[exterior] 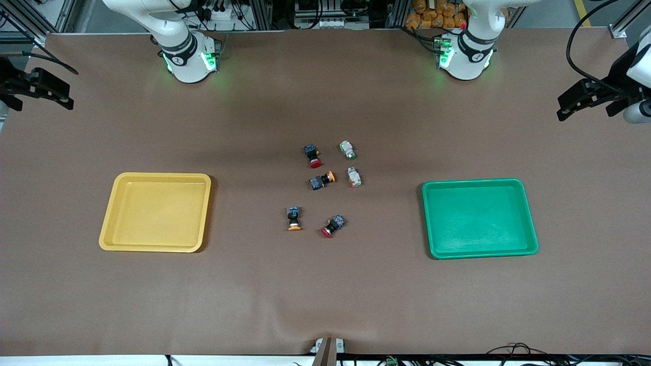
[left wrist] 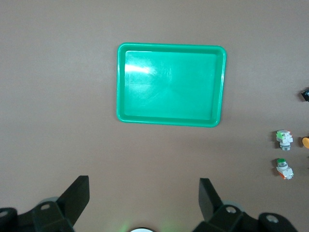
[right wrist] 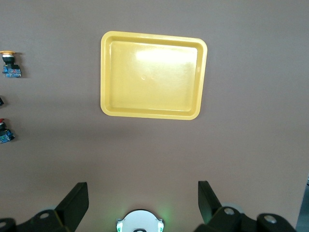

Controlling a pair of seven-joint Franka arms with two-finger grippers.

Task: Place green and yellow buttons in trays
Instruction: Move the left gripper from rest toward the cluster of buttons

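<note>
Several small push-button switches lie mid-table between the trays. Two are white-bodied, one [exterior: 348, 150] with a green end and one [exterior: 354, 177] with reddish marks. Two are black-and-blue with orange-yellow caps [exterior: 322, 180] [exterior: 293, 218]. The empty yellow tray [exterior: 155, 211] lies toward the right arm's end, and the empty green tray [exterior: 478, 217] toward the left arm's end. My left gripper [exterior: 585, 101] hangs open high over its table end. The left wrist view shows its jaws [left wrist: 144, 193] wide apart, the green tray [left wrist: 171, 84] and both white buttons [left wrist: 284, 137] [left wrist: 284, 168]. My right gripper [exterior: 43, 91] is open [right wrist: 143, 195] high over its table end.
Two black-and-blue switches with red caps [exterior: 312, 155] [exterior: 333, 225] lie among the buttons. The brown mat is smooth near its front edge [exterior: 325, 310]. The right wrist view shows one yellow-capped switch [right wrist: 9, 63] and one red-capped switch [right wrist: 5, 133] at its edge.
</note>
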